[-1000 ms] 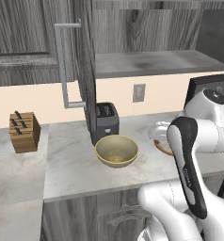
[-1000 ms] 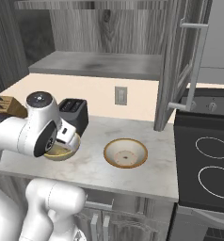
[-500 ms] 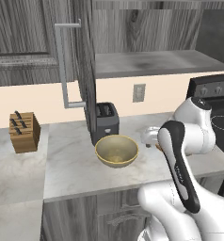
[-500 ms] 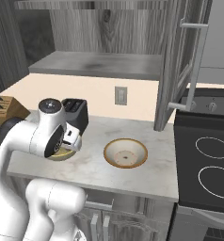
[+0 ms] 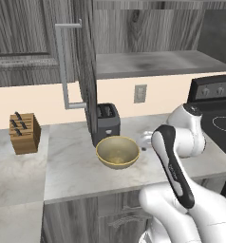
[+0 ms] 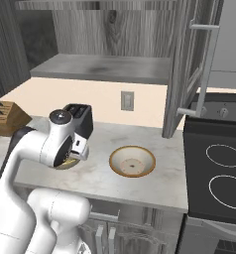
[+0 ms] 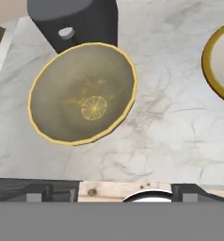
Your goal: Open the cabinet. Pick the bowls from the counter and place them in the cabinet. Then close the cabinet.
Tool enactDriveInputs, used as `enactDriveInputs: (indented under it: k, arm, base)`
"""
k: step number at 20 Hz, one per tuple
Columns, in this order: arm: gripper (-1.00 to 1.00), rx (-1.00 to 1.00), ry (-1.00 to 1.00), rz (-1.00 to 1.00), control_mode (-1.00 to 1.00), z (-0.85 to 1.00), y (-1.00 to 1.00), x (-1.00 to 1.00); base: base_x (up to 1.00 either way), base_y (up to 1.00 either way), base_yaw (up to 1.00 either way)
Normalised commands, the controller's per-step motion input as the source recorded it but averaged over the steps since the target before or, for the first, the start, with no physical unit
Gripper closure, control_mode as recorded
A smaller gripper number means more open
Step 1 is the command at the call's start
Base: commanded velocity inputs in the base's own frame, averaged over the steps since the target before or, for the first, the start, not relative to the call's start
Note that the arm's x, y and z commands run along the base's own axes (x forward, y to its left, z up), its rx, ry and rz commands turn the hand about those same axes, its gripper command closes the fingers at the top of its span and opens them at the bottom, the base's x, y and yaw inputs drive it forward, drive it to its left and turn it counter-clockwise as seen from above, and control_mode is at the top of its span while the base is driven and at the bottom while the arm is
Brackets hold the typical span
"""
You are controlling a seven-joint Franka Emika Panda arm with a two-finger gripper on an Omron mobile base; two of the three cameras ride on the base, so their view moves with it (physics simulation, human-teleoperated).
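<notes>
The cabinet (image 5: 153,64) stands open, both doors swung out, its grey shelf (image 6: 100,67) bare. The deep olive-yellow bowl (image 5: 117,152) sits on the counter (image 5: 72,171) in front of a black toaster (image 5: 107,123). In the hand view this bowl (image 7: 83,94) lies ahead and to the left of my gripper (image 7: 116,190), which is open and holds nothing. The wider tan-rimmed bowl (image 6: 132,161) rests to the right of it on the marble, its rim (image 7: 220,61) at the hand view's right edge. My arm hides part of the olive bowl (image 6: 65,163) in the right base view.
A wooden knife block (image 5: 24,133) stands at the counter's left. The black stovetop (image 6: 219,173) adjoins the counter on the right. The left door with its bar handle (image 5: 62,66) hangs over the toaster; the right door (image 6: 204,69) juts out by the stove.
My arm has reached forward and down, carrying the hand toward the olive-yellow bowl. Both bowls stay where they were, and the jaws remain wide.
</notes>
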Motion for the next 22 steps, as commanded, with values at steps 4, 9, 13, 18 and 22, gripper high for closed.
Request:
enactDriveInputs:
  k: [4, 9, 13, 18, 22]
  arm:
    - [-1.00, 0.05, 0.00, -0.01, -1.00, -0.30, 0.00, 0.20]
    - [-1.00, 0.05, 0.00, -0.01, -1.00, -0.27, 0.00, 0.26]
    - [-1.00, 0.05, 0.00, 0.00, -1.00, -0.25, 0.00, 0.34]
    - [-1.00, 0.00, 0.00, 0.00, -1.00, -0.16, 0.00, 0.34]
    - [-1.00, 0.00, 0.00, -0.04, -1.00, -0.09, 0.00, 0.33]
  base:
    - [0.00, 0.00, 0.00]
    - [0.00, 0.00, 0.00]
    - [0.00, 0.00, 0.00]
    - [0.00, 0.00, 0.00]
    - [0.00, 0.00, 0.00]
